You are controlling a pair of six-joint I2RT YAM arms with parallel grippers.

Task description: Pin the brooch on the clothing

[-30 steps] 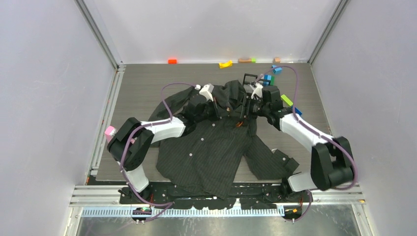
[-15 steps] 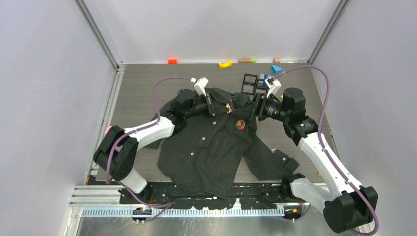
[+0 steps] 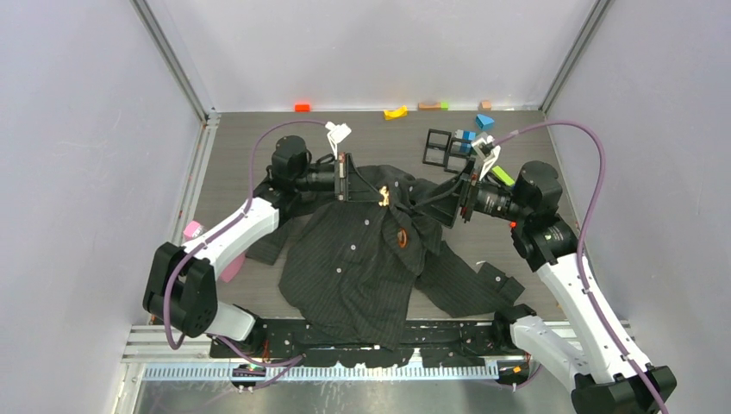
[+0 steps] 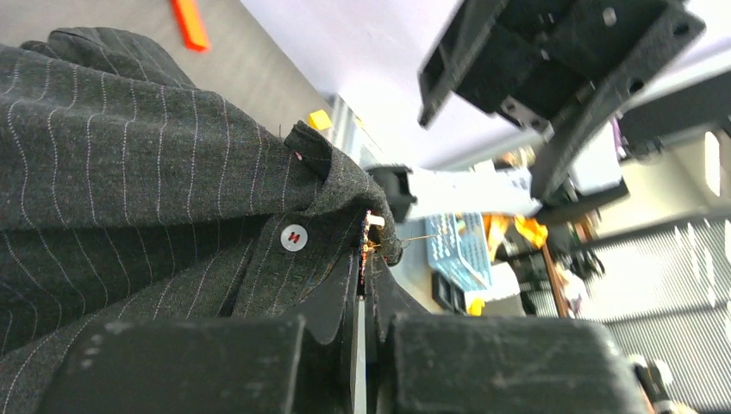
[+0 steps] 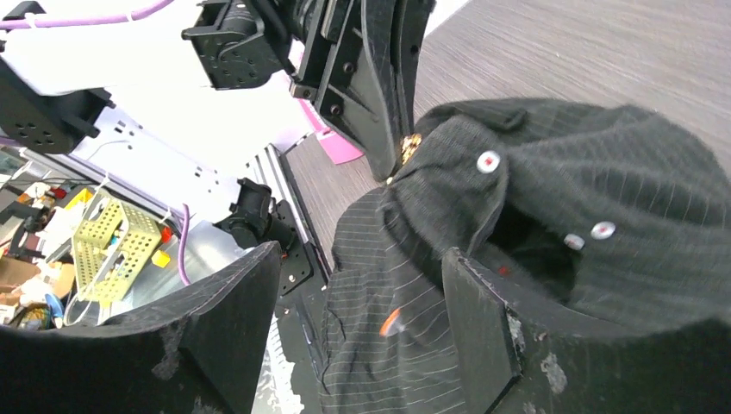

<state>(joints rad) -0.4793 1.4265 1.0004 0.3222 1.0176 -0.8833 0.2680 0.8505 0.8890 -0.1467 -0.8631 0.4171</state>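
Our left gripper (image 3: 377, 196) pinches the gold brooch at the edge of the dark charcoal pinstriped button-up shirt (image 3: 353, 267). Our right gripper (image 5: 360, 259) stands wide open nearby.

The left arm (image 3: 233, 237) and right arm (image 3: 576, 285) share white link shells, black joint housings and looping purple cables (image 3: 552, 122).

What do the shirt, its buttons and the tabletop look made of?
The shirt looks woven cloth: matte charcoal, pale pinstripes, soft folds. The buttons seem plastic: smooth white discs. The tabletop may be laminate: grey streaked wood grain, matte.
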